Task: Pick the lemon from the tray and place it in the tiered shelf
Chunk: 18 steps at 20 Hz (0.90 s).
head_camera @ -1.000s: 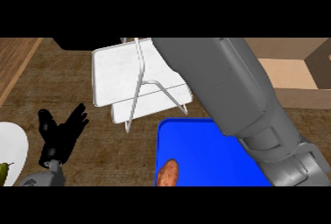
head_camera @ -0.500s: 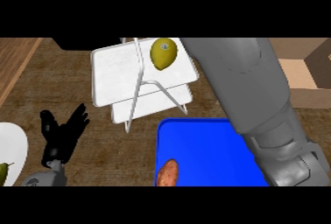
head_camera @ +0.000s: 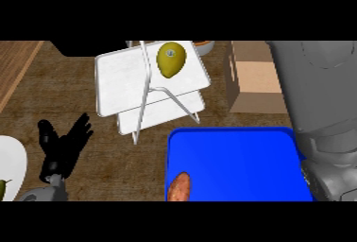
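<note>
1. Left hand (head_camera: pixel 61 150): black, at the lower left of the head view, fingers straight and spread, pointing up. It holds nothing and touches nothing on the counter.
2. Plate (head_camera: pixel 12 163): white, cut by the left edge, just left of the left hand. A small greenish item (head_camera: pixel 4 189) lies on its near part; what it is cannot be told.
3. Tray (head_camera: pixel 237 156): bright blue with a raised rim, lower centre to right. One brown-orange vegetable (head_camera: pixel 180 186) lies in its near left corner, cut by the lower edge.
4. Right forearm (head_camera: pixel 317 108): grey, filling the right side from the bottom edge up to the top and overlapping the tray's right rim. Its hand is outside the view, so its state cannot be told.
5. Counter (head_camera: pixel 70 104): dark brown wood grain, bare between the left hand and the shelf.
6. Tiered shelf (head_camera: pixel 125 80): two white flat tiers on a thin wire frame, standing just beyond the tray's far left corner. The upper tier sits above and slightly left of the lower one.
7. Lemon (head_camera: pixel 171 59): yellow-green, oval, lying on the shelf's upper tier toward its far right side, well apart from the tray and from both arms.
8. Cardboard box (head_camera: pixel 257 78): tan, right of the shelf, partly behind the right forearm.
</note>
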Each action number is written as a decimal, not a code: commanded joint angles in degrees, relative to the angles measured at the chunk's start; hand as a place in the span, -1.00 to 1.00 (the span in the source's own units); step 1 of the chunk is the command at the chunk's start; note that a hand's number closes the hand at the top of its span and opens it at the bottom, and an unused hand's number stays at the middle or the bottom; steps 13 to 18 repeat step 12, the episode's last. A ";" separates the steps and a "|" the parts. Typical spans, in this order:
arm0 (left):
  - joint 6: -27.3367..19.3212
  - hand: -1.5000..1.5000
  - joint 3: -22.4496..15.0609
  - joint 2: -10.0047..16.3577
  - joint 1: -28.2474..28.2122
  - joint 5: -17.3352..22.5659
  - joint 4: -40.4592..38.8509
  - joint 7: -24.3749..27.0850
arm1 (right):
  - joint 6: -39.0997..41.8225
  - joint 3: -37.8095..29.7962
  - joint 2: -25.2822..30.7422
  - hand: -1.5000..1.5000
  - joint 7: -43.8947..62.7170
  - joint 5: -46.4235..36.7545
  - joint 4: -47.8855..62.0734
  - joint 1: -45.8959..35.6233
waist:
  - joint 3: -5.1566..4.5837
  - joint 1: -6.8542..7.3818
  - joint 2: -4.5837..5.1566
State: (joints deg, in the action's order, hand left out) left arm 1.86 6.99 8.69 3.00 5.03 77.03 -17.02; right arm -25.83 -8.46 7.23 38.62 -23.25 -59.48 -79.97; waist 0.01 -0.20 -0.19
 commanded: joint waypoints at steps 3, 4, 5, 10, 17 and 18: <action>-1.17 0.00 -0.96 -1.49 -2.30 -1.10 1.33 1.32 | 0.46 -4.92 6.94 -1.00 1.68 2.15 -5.12 5.66 | 0.00 0.16 0.05; 0.46 0.00 -0.01 0.03 -3.00 0.71 3.70 -0.73 | 3.17 -6.20 9.25 -1.00 4.13 4.13 -9.78 7.31 | 0.05 -0.33 -0.25; -0.62 0.00 -0.04 -0.31 -0.58 -0.37 0.47 -0.43 | 3.28 -7.81 9.64 -1.00 3.92 5.96 -10.46 7.79 | 0.02 -0.50 -0.06; 0.34 0.00 0.67 0.58 0.63 1.01 2.27 -2.47 | 13.29 -10.46 14.91 -1.00 0.83 13.61 -16.03 15.64 | 0.02 -0.31 0.01; -2.28 0.00 -1.80 -2.25 -1.68 -1.81 2.82 -0.86 | 14.18 -11.14 15.66 -1.00 2.83 15.29 -18.42 17.11 | 0.00 -0.10 -0.02; -2.28 0.00 -1.80 -2.25 -1.68 -1.81 2.82 -0.86 | 14.18 -11.14 15.66 -1.00 2.83 15.29 -18.42 17.11 | 0.00 -0.10 -0.02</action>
